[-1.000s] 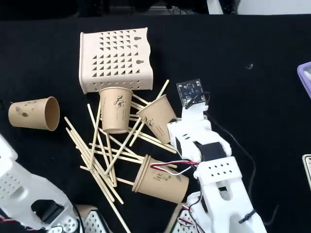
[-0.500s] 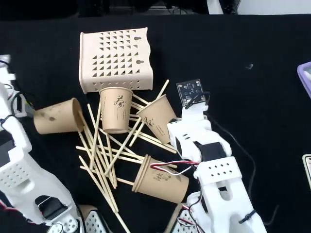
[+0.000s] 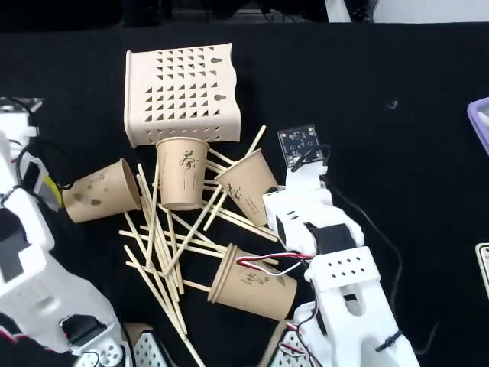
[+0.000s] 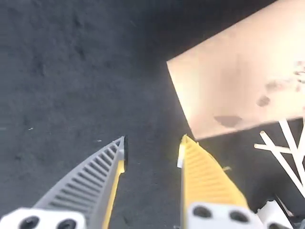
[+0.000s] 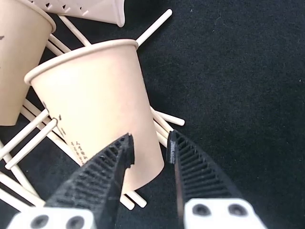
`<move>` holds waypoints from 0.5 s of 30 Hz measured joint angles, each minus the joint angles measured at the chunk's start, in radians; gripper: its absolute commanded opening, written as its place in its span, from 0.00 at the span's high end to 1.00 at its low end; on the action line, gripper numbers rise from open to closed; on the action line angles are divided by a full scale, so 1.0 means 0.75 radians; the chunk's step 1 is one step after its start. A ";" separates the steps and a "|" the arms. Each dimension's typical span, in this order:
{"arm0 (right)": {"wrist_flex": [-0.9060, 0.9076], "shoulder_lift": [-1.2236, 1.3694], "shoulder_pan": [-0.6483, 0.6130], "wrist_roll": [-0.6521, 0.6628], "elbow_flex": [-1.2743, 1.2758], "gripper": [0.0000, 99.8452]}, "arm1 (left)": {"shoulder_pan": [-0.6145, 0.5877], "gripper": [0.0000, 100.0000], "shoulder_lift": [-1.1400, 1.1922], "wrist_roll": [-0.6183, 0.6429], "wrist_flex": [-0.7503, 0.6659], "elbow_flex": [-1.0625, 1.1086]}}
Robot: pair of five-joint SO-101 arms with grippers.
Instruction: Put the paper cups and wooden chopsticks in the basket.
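Note:
The beige perforated basket (image 3: 182, 93) lies on its side at the back. Three paper cups lie in front of it: one on the left (image 3: 102, 191), one in the middle (image 3: 182, 172) and one to the right (image 3: 246, 183). Another cup (image 3: 252, 281) lies nearer the front. Wooden chopsticks (image 3: 164, 245) are strewn among them. My left gripper (image 4: 151, 145) is open just short of the left cup's base (image 4: 238, 90), holding nothing. My right gripper (image 5: 150, 143) is narrowly open over the base edge of the right cup (image 5: 95, 95).
A purple object (image 3: 480, 121) sits at the right table edge. The black cloth behind and to the right of the basket is bare. The right arm's body (image 3: 336, 275) stands beside the front cup. Chopsticks (image 5: 155, 26) run under the right cup.
My left arm came in from the front left and pushed the left cup to the right, against the chopsticks, which shifted a little. The right arm has not moved.

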 measured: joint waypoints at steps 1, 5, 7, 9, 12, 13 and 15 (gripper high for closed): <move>0.000 0.000 0.000 0.000 0.000 0.88 | 0.000 0.81 -0.039 0.000 -0.002 0.000; 0.000 0.000 0.000 0.000 0.000 0.88 | 0.016 0.81 -0.186 0.094 -0.155 0.000; 0.000 0.000 0.000 0.000 0.000 0.88 | 0.047 0.81 -0.239 0.215 -0.288 0.000; 0.000 0.000 0.000 0.000 0.000 0.88 | 0.102 0.80 -0.268 0.378 -0.413 0.000; 0.000 0.000 0.000 0.000 0.000 0.88 | 0.243 0.73 -0.276 0.626 -0.569 0.000; 0.000 0.000 0.000 0.000 0.000 0.88 | 0.297 0.73 -0.276 0.689 -0.618 0.000; 0.000 0.000 0.000 0.000 0.000 0.88 | 0.409 0.74 -0.276 0.759 -0.714 0.000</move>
